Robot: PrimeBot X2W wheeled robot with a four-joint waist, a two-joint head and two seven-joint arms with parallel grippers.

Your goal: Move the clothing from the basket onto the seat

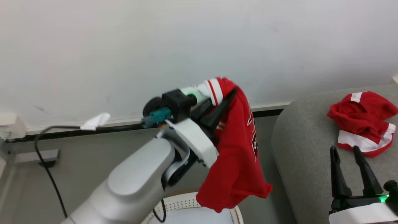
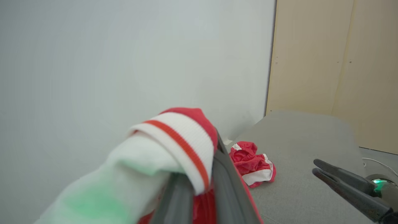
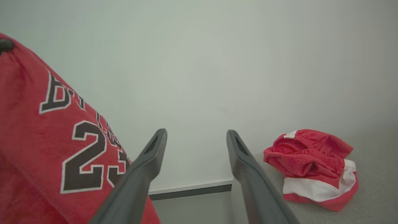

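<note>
The red jersey (image 1: 236, 149) with "BULLS" and 23 hangs in the air from my raised left gripper (image 1: 225, 99), which is shut on its white-banded collar (image 2: 186, 137). Its hem dangles just above the cream-white perforated basket (image 1: 183, 205) at the bottom edge. The other red garment (image 1: 363, 124) with white trim lies crumpled on the grey seat (image 1: 304, 140) at the right. My right gripper (image 1: 344, 150) stands open over the seat's near side, short of that garment, nothing between its fingers (image 3: 149, 161). The jersey (image 3: 62, 140) hangs to its left.
A white wall with a dark baseboard (image 1: 267, 112) runs behind. A black cable (image 1: 46, 165) trails over the grey floor at the left, near a white scrap (image 1: 96, 121) and a pale box (image 1: 9, 127). A beige panel (image 2: 335, 62) stands beyond the seat.
</note>
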